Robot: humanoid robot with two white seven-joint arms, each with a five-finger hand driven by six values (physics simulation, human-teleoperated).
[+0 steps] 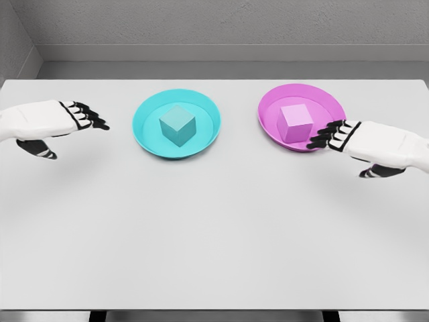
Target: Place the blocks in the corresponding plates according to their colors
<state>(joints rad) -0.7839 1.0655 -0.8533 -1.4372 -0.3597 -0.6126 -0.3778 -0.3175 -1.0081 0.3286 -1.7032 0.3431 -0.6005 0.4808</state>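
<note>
A cyan block (177,125) sits inside the cyan plate (149,136) at centre left. A pink block (297,123) lies in the magenta plate (275,102) at centre right. My left hand (86,117) hovers left of the cyan plate, fingers extended and holding nothing. Over the magenta plate's right rim is my right hand (328,136); its black fingertips point at the pink block without gripping it.
The white table (214,235) stretches wide in front of both plates. Its far edge meets a grey wall; the near edge runs along the bottom of the view.
</note>
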